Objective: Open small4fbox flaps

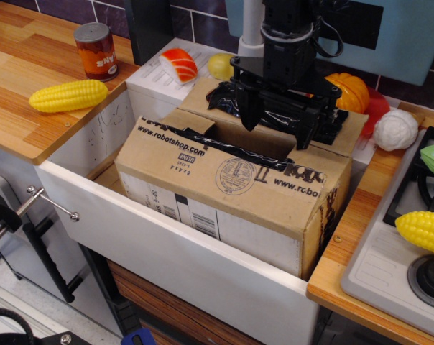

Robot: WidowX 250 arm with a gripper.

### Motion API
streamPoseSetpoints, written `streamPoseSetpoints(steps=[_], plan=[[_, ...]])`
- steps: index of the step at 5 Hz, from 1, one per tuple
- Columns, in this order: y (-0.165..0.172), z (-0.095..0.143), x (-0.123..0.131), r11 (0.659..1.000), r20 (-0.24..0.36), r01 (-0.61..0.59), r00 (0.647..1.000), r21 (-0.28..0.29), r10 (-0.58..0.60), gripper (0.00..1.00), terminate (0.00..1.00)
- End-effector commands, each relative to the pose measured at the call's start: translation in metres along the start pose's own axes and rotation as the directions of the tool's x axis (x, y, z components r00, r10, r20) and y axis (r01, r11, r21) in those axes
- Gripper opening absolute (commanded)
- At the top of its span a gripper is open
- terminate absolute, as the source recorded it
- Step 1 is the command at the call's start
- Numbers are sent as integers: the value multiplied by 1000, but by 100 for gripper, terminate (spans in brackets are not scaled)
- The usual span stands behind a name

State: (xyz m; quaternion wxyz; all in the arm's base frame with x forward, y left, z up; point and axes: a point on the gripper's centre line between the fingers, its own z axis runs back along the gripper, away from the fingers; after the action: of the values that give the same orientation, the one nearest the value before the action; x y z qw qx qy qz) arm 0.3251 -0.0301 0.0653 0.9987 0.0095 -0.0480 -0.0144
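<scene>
A toy kitchen filled my one camera view: a wooden counter (30, 108) on the left, dark tiles behind, and a white sink basin (167, 251) in the middle. In that basin sat the large brown corrugated cardboard carton (224, 208) printed with a web address, round stamp and barcode label facing me. Its near long flap (231, 169) lay inward over the top, black tape ragged along it; the far flap (217, 90) lay behind the arm. I judged the top mostly covered, with a gap in the middle, though the short end flaps were hard to make out. The black gripper (274, 126) hung over the carton's mouth with its fingers spread and nothing between them. The cardboard looked stiff but light, the tape glossy and slippery, so I would have hooked a bare flap edge rather than taped parts.
</scene>
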Motion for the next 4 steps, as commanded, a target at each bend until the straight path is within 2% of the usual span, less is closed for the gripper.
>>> streamPoseSetpoints(steps=[1, 4], plan=[[0, 0, 0, 1000, 0, 0, 1000, 0, 0, 100, 0], [-6, -7, -9, 999, -4, -33, 999, -6, 33, 100, 0]])
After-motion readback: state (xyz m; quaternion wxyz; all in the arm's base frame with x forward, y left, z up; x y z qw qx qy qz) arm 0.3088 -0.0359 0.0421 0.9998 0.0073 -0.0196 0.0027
